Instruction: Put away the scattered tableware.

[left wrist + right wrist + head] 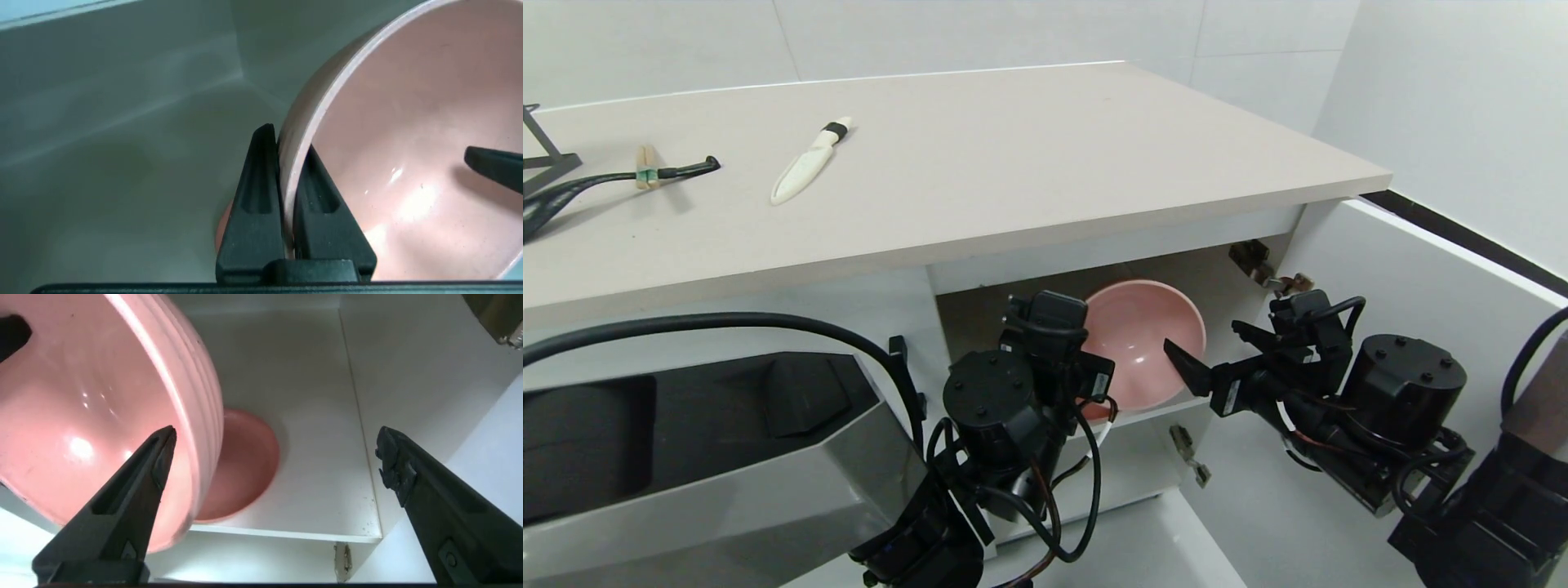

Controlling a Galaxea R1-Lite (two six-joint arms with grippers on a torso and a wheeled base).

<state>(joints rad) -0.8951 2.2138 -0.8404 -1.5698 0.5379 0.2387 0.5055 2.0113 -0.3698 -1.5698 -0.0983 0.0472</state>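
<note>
The left hand (286, 145) pinched the rim of the tilted pink bowl (1143, 335); the right hand (1199, 335) gaped open. I feared the bowl might slip onto the plate (245, 457).

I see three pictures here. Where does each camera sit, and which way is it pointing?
Head view: on the robot's head, facing forward and down at the counter and open cabinet; both arms show in front.
Left wrist view: on the left wrist, facing into the cabinet along the left gripper, shut on the rim of the pink bowl.
Right wrist view: on the right wrist, facing into the cabinet between the open fingers of the right gripper, toward a pink plate on the shelf.
Shared: all three show the pink bowl.
</note>
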